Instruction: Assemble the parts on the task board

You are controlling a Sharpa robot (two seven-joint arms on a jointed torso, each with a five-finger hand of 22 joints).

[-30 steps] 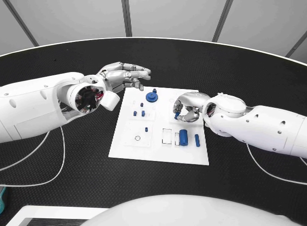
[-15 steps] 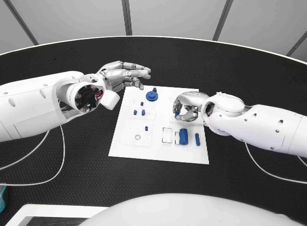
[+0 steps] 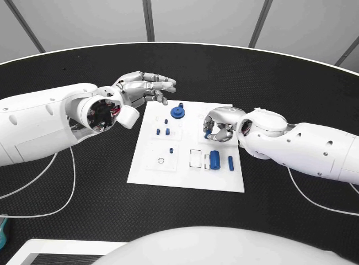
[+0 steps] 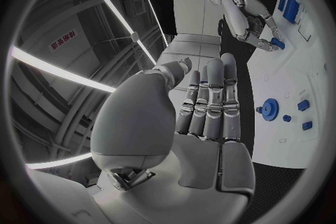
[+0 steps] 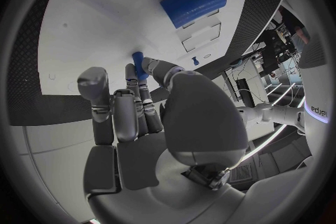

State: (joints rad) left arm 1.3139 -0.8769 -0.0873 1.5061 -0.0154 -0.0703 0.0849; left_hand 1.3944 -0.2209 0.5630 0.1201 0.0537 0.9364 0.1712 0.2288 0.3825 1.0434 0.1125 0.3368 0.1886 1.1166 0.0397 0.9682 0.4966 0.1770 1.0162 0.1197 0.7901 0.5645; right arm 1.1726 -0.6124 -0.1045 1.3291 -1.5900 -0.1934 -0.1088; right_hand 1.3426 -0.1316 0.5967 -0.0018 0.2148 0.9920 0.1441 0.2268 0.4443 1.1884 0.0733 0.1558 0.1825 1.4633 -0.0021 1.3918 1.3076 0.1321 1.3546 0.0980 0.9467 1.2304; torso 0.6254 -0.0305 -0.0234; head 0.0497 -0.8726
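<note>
1. The right hand (image 3: 220, 125) hangs over the right half of the task board (image 3: 189, 176), about 3 o'clock from the board's centre, its fingers curled downward. It pinches a small blue peg (image 5: 139, 64) between thumb and a fingertip; in the head view the same peg (image 3: 207, 134) shows as a short blue sliver under the fingers, its lower tip at or just above the white surface. Whether it touches the board cannot be told.

2. The left hand (image 3: 144, 88) sits off the board's far-left corner, at about 11 o'clock from the centre, above the black table (image 3: 84, 193). It holds nothing; the left wrist view shows its fingers (image 4: 210, 102) straight and lying side by side, with the thumb apart.

3. Just at 6 o'clock from the right hand lies a thick blue cylinder (image 3: 215, 160) on its side beside the rectangular slots, with a thin blue pin (image 3: 231, 164) immediately at its 3 o'clock.

4. A blue gear-like disc (image 3: 177, 113) sits near the board's far edge, at 12 o'clock, between the two hands.

5. Small blue pegs (image 3: 162, 132) stand in the left half at about 10 o'clock, with one more single peg (image 3: 171, 150) near the centre.

6. A small dark ring (image 3: 161, 162) marks the board at about 8 o'clock.
</note>
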